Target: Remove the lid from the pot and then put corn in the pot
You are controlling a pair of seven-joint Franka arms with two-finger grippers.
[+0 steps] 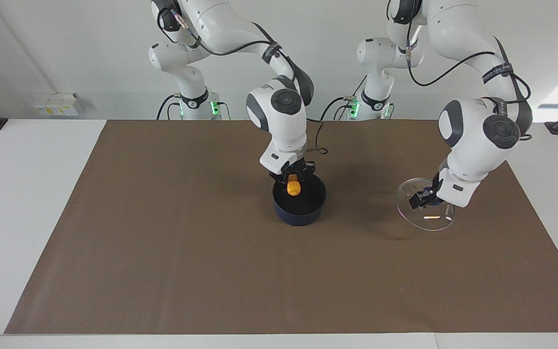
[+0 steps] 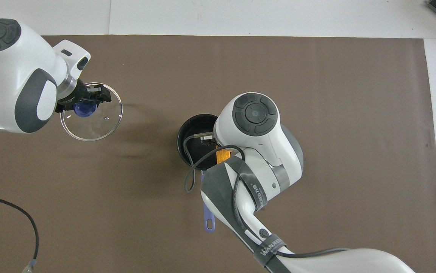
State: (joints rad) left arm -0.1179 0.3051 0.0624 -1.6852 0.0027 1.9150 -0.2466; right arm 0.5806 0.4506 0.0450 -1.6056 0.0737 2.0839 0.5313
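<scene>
The second step is in hand: the small dark navy-blue saucepan pot (image 1: 299,203), with its black inside and long blue handle pointing toward the robots, stands open on the brown-covered table (image 1: 162,271), and the right pincer (image 1: 294,180) hangs over the pot's mouth with its fingers closed on the stubby yellow-orange corn cob (image 1: 294,186), held upright just above the rim, on the robots' side of the opening. The round clear glass lid (image 1: 424,206) with its thin metal rim and blue knob is already off; the left pincer (image 1: 422,198) grips that knob and holds the lid tilted in the air, well apart from the pot toward the left arm's end of the table. By my reading, the next move calls for the right pincer to open, perhaps after lowering slightly, so the corn drops inside without striking the rim. The straps on the arms bear lettering, too small to read reliably.
</scene>
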